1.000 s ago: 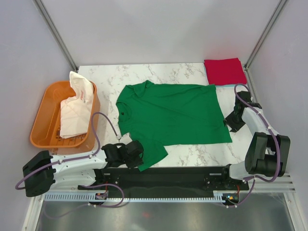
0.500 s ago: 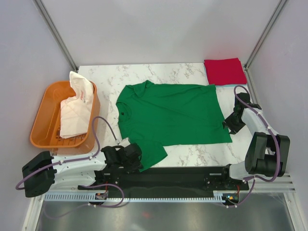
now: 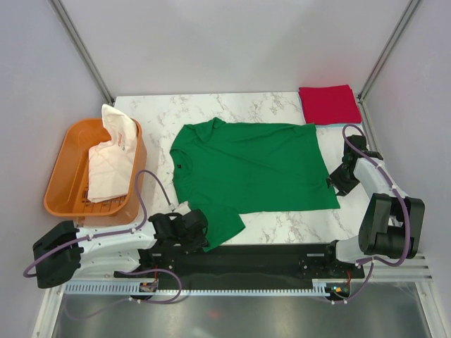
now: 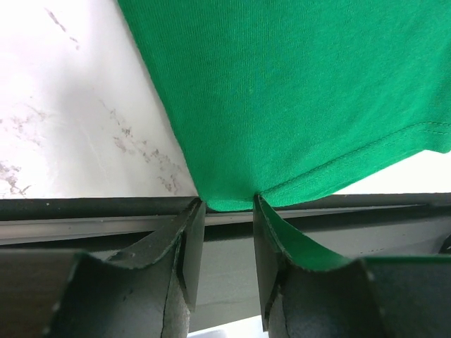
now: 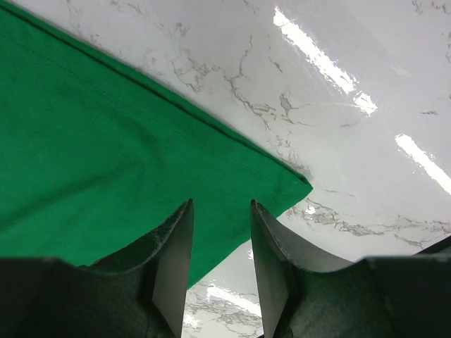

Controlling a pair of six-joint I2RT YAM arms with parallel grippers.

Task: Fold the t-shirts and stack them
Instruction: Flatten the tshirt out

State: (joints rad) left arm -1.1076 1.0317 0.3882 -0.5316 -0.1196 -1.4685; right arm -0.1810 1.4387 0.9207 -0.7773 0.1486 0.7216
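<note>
The green t-shirt (image 3: 254, 169) lies flat on the marble table (image 3: 282, 105), collar left, hem right, long axis left-right. Fine soft knit, stitched hems. Its near sleeve reaches the table's near edge. The left gripper (image 4: 229, 208) is at that sleeve's tip, jaws released and parted, cloth edge just at the tips. The right gripper (image 5: 222, 208) is over the near hem corner, jaws parted and not clamping, cloth flat below. Bare glossy marble shows left of the collar and behind the shirt. A red t-shirt (image 3: 328, 104) sits folded square in the far right corner. A white t-shirt (image 3: 113, 158) with red print is crumpled in the orange tub (image 3: 67, 169) at the left, draped over the rim.
</note>
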